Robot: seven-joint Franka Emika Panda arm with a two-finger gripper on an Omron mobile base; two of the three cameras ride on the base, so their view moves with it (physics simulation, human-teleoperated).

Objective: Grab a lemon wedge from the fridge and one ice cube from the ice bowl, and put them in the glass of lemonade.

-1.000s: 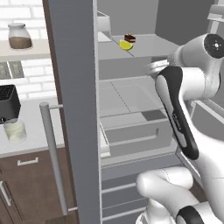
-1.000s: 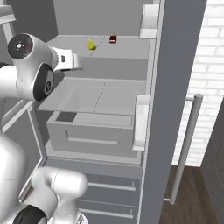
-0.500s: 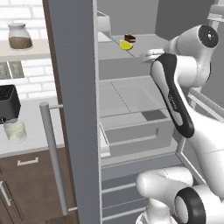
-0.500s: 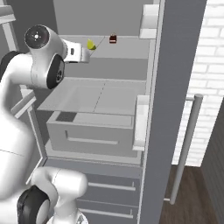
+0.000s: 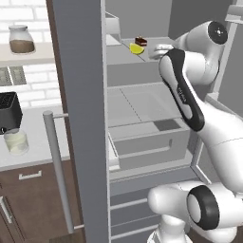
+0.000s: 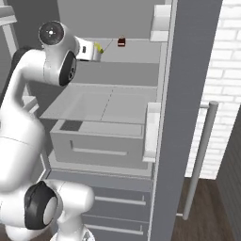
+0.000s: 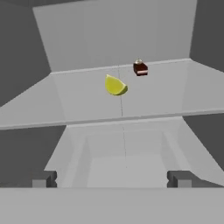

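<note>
- The gripper (image 7: 112, 179) has its jaws fully apart and holds nothing, facing the open fridge (image 5: 142, 123).
- The lemon wedge (image 7: 115, 85) lies mid-shelf, about halfway back, just beside a dark red-brown block (image 7: 140, 68).

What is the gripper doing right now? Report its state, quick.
Gripper: open, holding nothing, jaws spread wide and aimed at the lemon wedge on the fridge shelf, not yet touching it.

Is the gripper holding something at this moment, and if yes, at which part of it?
Nothing is held. The gripper is open, short of the lemon wedge, which lies free on the fridge shelf beside a small dark block.
</note>
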